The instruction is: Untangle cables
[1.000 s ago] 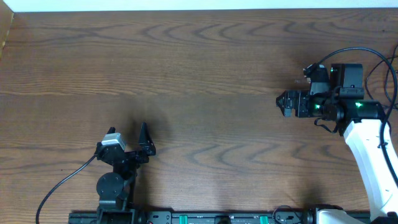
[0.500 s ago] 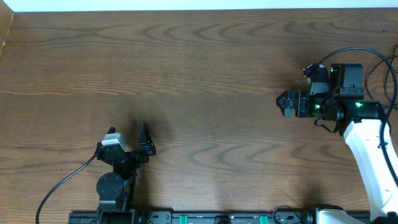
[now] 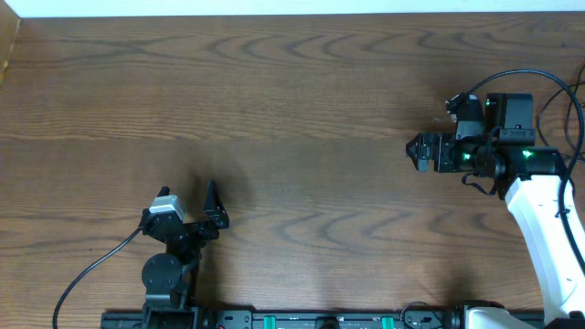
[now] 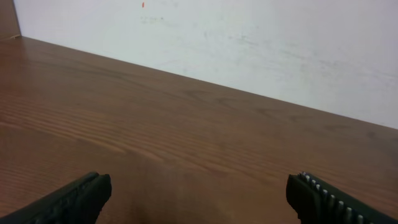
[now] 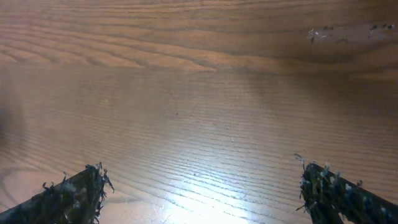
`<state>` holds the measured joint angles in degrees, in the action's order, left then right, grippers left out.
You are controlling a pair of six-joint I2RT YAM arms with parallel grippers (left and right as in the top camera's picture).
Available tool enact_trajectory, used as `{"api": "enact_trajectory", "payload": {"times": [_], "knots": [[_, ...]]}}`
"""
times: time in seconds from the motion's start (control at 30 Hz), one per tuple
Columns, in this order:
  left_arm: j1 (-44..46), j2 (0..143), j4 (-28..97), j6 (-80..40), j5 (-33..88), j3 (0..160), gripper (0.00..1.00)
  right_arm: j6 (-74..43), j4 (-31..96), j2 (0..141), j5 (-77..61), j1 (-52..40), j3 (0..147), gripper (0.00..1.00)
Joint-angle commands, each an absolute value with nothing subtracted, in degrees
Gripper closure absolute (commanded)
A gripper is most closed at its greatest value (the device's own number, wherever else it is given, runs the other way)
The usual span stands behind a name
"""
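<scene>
Brown wood-grain table (image 3: 302,110) is filling every view, with a white wall (image 4: 249,50) showing beyond the table's far edge. Near the table's front-left corner, the left gripper (image 3: 216,208) is hovering with its fingers spread wide, holding nothing. Over the table's right side, the right gripper (image 3: 419,152) is pointing toward the table's middle, its fingers likewise spread and empty. The cables are appearing only at the table's right edge in these views. The likely risk is that, with cables in sight only at the right edge, either gripper ends up closing on bare wood. It could also snag the thick black arm wire (image 3: 94,265) trailing near the table's front-left corner, mistaking it for a task cable.
</scene>
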<state>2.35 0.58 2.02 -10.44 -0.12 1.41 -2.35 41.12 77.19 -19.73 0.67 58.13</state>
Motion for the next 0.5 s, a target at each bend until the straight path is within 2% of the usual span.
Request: {"api": "enact_trajectory", "payload": {"times": [0.0, 0.47], "knots": [[2.2, 0.2, 4.1, -9.5, -0.6, 0.2, 0.05, -2.5, 41.2, 76.5, -20.0, 0.3, 58.3, 0.01], [2.2, 0.2, 4.1, -9.5, -0.6, 0.2, 0.05, -2.5, 41.2, 76.5, -20.0, 0.3, 58.3, 0.01]]}}
